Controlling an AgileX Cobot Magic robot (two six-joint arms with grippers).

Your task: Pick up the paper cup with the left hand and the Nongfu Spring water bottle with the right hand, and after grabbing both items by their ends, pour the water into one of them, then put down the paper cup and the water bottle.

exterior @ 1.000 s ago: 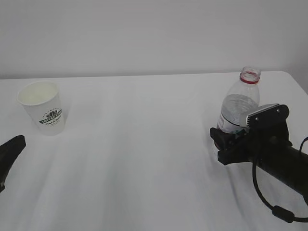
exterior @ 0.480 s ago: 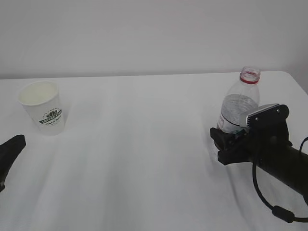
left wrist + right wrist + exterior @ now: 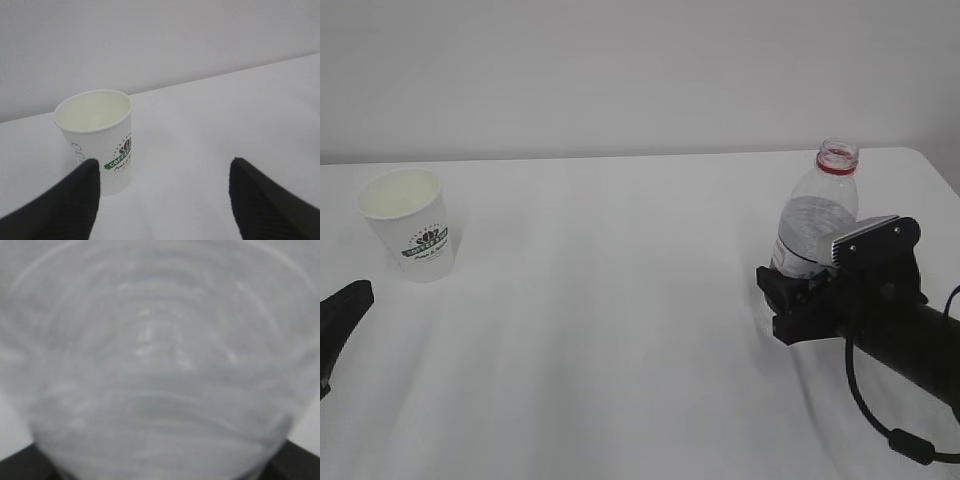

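The cup (image 3: 408,222) stands upright on the white table (image 3: 620,300), at the far left in the exterior view, with its open mouth up and the green logo facing the camera. Its inside is cream and looks empty. The left hand (image 3: 338,318) shows there only as a black tip at the left edge, lower than the cup and apart from it. In the left wrist view the cup (image 3: 97,140) is in front of the left hand (image 3: 165,200), and the two black fingers (image 3: 260,205) are spread wide, one at each lower corner; the cup sits nearer to the left finger but nothing is between them, so this hand is wide and holds nothing. The bottle (image 3: 817,215) stands upright at the right side of the table, without cap, with a red ring at the neck. The right hand (image 3: 790,295) is at the lower part of the bottle, with its fingers on both sides of the body and the grey camera box just behind. In the right wrist view the ribbed clear bottle (image 3: 155,365) fills almost the whole picture, blurred because it is so near, and the black fingers (image 3: 25,462) appear only at the two lower corners. The jaws are closed around the bottle, and it is still on the table. How much water is inside I cannot tell.
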